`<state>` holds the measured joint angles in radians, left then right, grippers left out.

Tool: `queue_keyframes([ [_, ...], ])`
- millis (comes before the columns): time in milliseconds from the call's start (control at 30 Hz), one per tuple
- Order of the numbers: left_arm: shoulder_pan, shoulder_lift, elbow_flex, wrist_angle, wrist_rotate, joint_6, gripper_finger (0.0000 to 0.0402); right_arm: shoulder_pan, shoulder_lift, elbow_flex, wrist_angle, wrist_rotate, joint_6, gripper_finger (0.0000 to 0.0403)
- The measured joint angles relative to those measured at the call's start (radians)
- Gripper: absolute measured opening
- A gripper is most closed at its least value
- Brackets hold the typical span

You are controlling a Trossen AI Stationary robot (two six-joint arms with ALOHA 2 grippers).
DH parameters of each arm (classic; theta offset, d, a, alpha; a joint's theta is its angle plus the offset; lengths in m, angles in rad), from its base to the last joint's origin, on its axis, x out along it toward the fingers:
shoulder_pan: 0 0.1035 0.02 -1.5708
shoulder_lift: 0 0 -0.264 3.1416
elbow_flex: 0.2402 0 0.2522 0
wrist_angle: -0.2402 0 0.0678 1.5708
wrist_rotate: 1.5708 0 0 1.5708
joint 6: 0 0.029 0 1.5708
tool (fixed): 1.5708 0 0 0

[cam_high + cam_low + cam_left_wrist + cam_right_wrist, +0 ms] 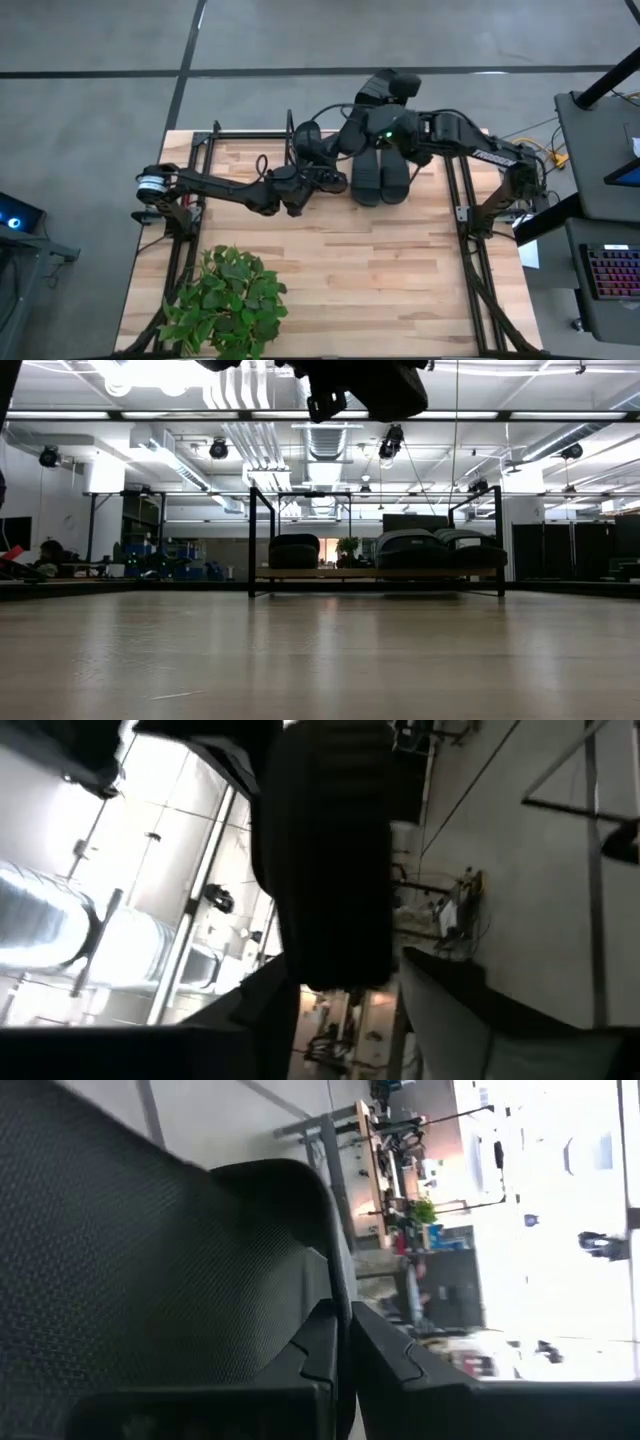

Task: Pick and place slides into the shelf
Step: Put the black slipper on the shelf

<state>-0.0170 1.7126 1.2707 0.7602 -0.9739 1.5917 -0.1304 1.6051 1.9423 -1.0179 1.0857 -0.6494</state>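
High view showed the right gripper [372,150] clenched at the strap of a slide [394,172] held above the shelf [300,135], its long axis toward the bench [400,270] front, while the left gripper [322,180] hovered at the end of the same slide [307,135], apparently released.

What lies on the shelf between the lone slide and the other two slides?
Nothing. In the low view the shelf board is bare between the lone slide and the nearer slide.
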Motion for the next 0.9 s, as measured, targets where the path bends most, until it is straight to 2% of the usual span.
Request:
queue_keyframes([
  [133, 0.0, -0.016, -0.036, -0.007, -0.001, -0.075, 0.0181, -0.008, -0.026, -0.001, 0.008, -0.036, 0.026, 0.0009],
  [300, -0.003, -0.071, -0.101, -0.019, 0.013, -0.186, 0.0186, -0.014, -0.053, -0.022, 0.022, -0.076, 0.028, 0.0009],
  [400, -0.016, -0.141, -0.153, -0.068, 0.075, -0.309, 0.0187, -0.016, -0.08, -0.057, 0.066, -0.124, 0.028, 0.0009],
  [533, -0.029, -0.285, -0.198, -0.242, 0.257, -0.575, 0.0188, -0.014, -0.131, -0.13, 0.188, -0.184, -0.032, 0.0008],
  [633, -0.027, -0.404, -0.191, -0.43, 0.461, -0.795, 0.0188, -0.015, -0.18, -0.196, 0.29, -0.26, -0.076, 0.0008],
  [733, -0.026, -0.496, -0.184, -0.507, 0.641, -0.946, 0.0188, -0.015, -0.224, -0.273, 0.373, -0.309, -0.117, 0.0008],
  [833, -0.027, -0.582, -0.183, -0.539, 0.749, -1.05, 0.0189, -0.015, -0.264, -0.372, 0.473, -0.35, -0.155, 0.0008],
  [900, -0.027, -0.638, -0.182, -0.576, 0.768, -1.117, 0.0189, -0.022, -0.292, -0.445, 0.552, -0.393, -0.174, 0.0008],
])
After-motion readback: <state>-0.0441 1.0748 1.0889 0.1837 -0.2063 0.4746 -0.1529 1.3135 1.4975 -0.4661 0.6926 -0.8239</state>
